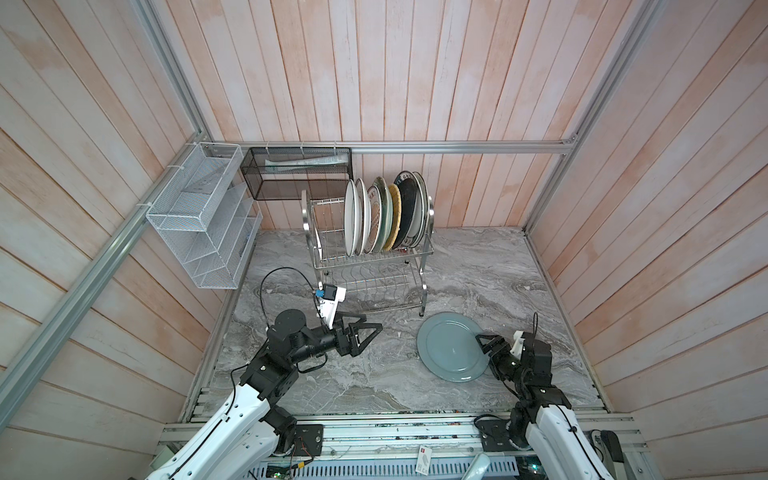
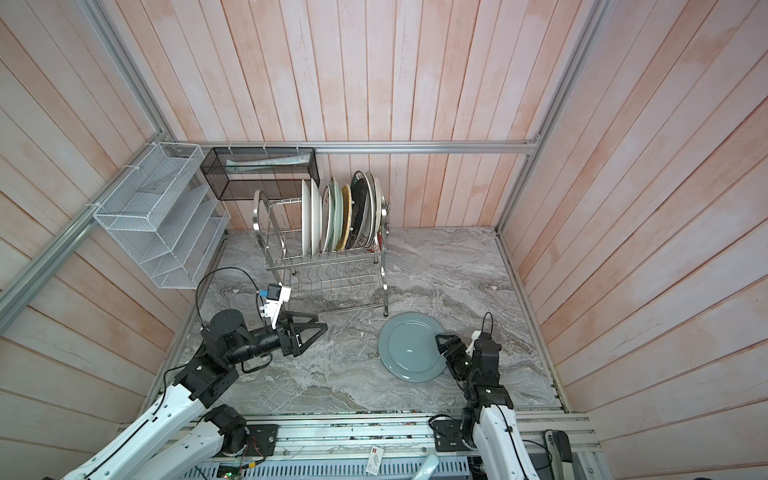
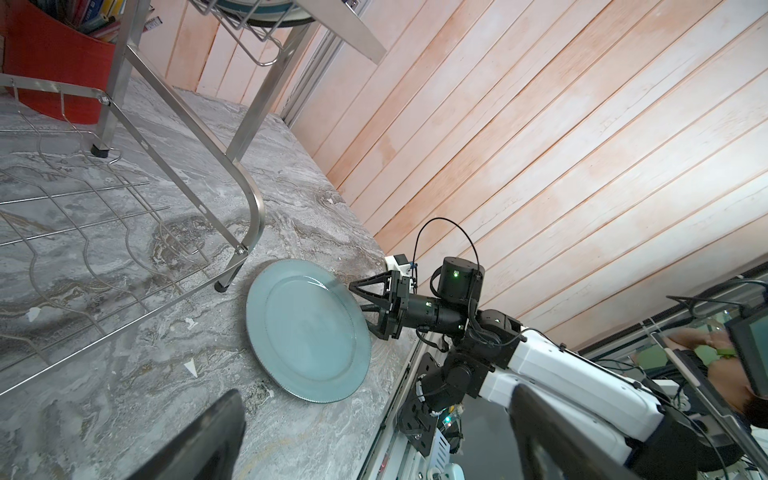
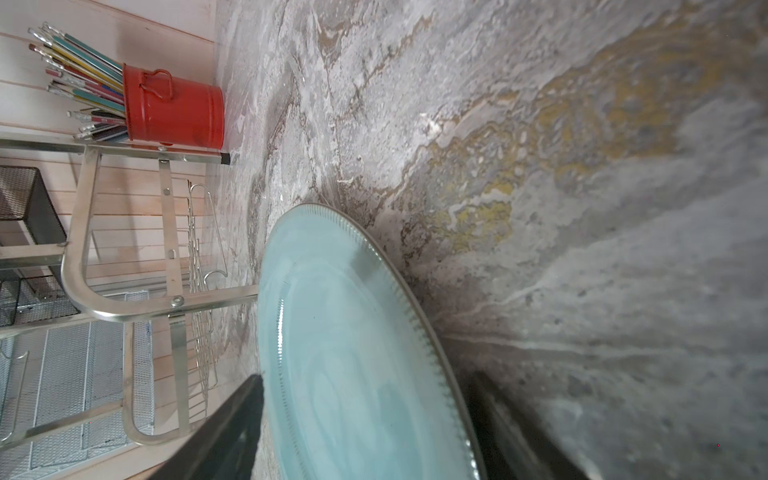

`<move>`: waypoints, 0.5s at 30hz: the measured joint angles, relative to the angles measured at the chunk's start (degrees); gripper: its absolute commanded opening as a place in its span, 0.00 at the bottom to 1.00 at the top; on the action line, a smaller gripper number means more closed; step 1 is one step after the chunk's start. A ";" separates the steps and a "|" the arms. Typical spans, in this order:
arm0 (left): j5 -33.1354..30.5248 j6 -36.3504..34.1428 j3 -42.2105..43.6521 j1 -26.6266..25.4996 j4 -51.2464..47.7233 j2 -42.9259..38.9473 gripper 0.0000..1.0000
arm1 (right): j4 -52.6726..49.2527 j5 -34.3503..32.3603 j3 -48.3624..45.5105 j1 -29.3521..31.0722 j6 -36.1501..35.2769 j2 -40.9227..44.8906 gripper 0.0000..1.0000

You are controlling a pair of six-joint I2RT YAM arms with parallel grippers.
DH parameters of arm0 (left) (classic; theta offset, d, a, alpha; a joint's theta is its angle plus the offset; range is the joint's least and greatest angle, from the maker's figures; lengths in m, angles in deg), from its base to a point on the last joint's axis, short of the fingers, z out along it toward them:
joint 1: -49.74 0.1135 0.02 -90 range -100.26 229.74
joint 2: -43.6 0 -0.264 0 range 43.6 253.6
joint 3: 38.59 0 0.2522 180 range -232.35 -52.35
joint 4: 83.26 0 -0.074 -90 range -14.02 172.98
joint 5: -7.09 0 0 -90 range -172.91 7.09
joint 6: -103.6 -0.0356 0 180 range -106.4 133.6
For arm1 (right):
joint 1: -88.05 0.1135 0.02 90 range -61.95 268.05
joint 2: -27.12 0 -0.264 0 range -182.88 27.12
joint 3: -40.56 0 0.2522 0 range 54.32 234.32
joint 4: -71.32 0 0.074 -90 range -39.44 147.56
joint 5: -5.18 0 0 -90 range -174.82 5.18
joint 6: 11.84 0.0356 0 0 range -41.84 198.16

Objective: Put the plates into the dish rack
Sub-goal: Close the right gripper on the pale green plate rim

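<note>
found the right gripper [image 1: 484,344] low at the right edge of the grey-blue plate [image 1: 449,353], one finger over the rim and the other beside or under it. saw the same straddle in the right wrist view, the plate's ribbed rim running between two dark fingers. could not tell whether the jaws were pinched on that rim or merely set around it. noted the plate lying face up on the marble-look tabletop [image 1: 478,270], just in front of the dish rack's right front foot, not in the rack.

found the left gripper [image 1: 373,322] with its jaws spread wide and nothing between them, held above the tabletop in front of the rack's left half, well apart from the plate.

saw the dish rack [image 1: 374,266] standing at the back near the wall, with a row of plates [image 1: 386,212] on edge in the right part of its upper tier: white ones to the left, then mint, yellow woven and black further right. spotted a red cup [image 4: 174,112] full of pencils [image 4: 79,75] by the rack's rear leg. noted a white mesh organiser [image 1: 199,220] on the left wall and a black mesh basket [image 1: 295,174] on the back rail, behind the rack.
</note>
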 measured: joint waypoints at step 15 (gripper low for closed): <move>-1.40 1.36 -0.07 0.00 0.00 0.76 1.00 | 4.61 -0.22 -0.63 2.36 -1.81 -5.73 0.50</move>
